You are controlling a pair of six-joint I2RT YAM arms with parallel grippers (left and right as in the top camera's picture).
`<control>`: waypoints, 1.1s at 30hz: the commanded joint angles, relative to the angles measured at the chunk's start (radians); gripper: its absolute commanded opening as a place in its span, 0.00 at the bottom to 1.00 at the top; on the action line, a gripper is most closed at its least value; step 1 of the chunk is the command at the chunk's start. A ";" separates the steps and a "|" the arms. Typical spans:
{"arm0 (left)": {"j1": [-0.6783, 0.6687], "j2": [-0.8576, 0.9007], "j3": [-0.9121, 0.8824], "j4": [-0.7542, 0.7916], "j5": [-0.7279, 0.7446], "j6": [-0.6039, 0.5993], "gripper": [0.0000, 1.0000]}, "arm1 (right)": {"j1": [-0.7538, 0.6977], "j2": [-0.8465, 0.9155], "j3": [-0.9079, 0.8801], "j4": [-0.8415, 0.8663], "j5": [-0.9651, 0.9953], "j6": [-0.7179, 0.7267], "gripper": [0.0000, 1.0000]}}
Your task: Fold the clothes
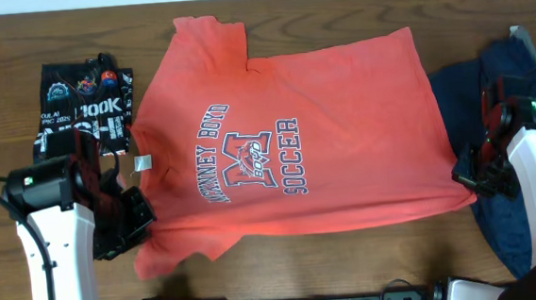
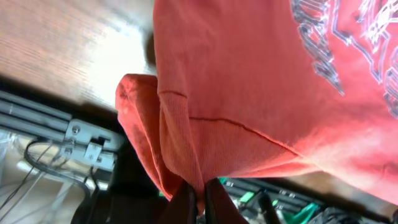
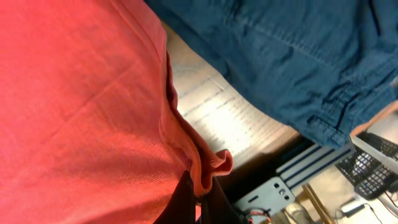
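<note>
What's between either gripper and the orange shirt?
Nothing visible. The left gripper is shut on the orange shirt at its collar-end edge, the right gripper at its hem corner. The navy garment lies beside that hem, not between.

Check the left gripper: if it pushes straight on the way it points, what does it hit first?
The orange T-shirt. The left gripper is shut on its edge, and more of that bunched fabric lies directly ahead. Depth beyond the fold is unclear.
</note>
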 commanded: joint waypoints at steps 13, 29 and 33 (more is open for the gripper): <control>0.008 0.096 -0.003 0.349 0.040 -0.045 0.06 | -0.007 0.018 -0.022 0.362 -0.087 -0.088 0.01; 0.008 0.330 -0.003 0.610 0.040 -0.071 0.06 | 0.003 0.176 -0.022 0.668 -0.182 -0.150 0.01; 0.007 0.380 -0.003 0.684 0.040 -0.071 0.06 | 0.019 0.242 -0.022 0.763 -0.188 -0.153 0.02</control>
